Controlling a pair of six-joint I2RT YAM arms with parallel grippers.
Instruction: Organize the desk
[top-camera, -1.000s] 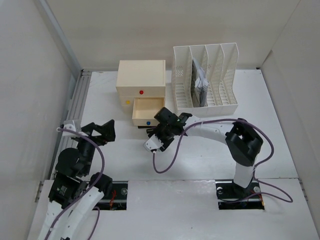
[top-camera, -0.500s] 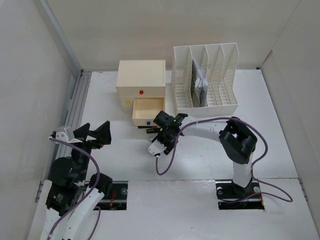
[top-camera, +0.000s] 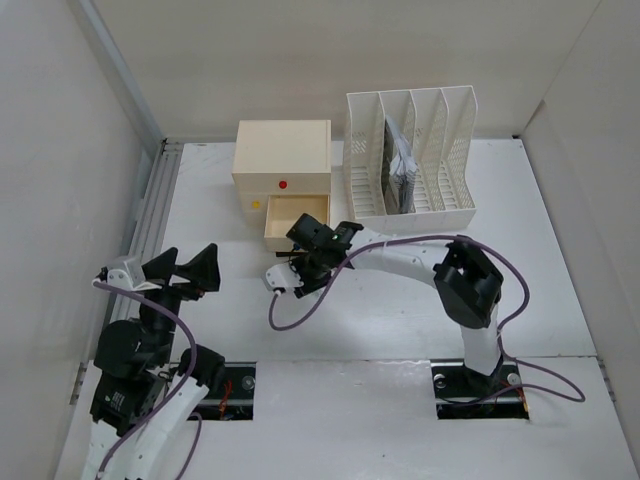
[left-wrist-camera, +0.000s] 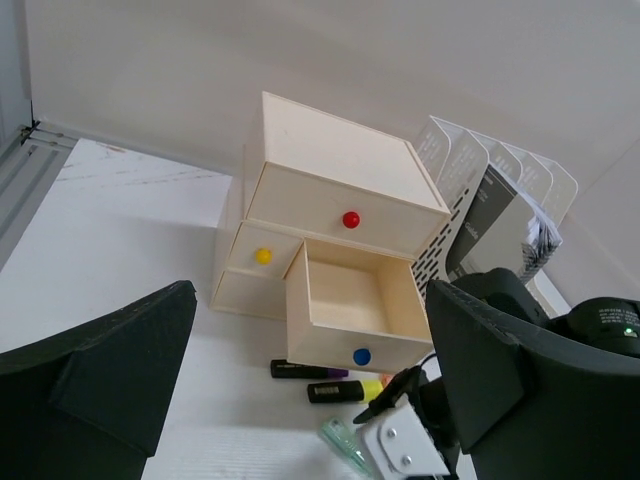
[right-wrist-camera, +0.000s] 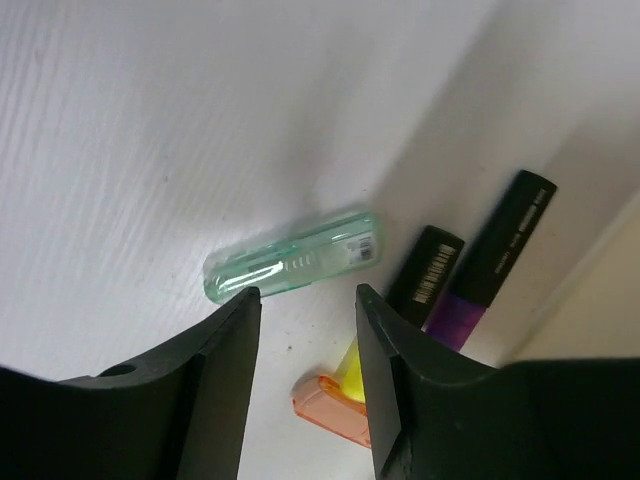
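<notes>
My right gripper (right-wrist-camera: 307, 292) hangs low over the desk (right-wrist-camera: 150, 120), jaws part-open and empty. Just beyond the fingertips lies a clear green tube (right-wrist-camera: 290, 258). Its long axis runs along the jaws' closing line, not across it, so I judge a wrist turn necessary before gripping. Beyond it lie a black marker (right-wrist-camera: 425, 275), then the open drawer (top-camera: 296, 222). My left gripper (top-camera: 185, 270) is wide open and well apart from the tube, so the right arm is nearer.
</notes>
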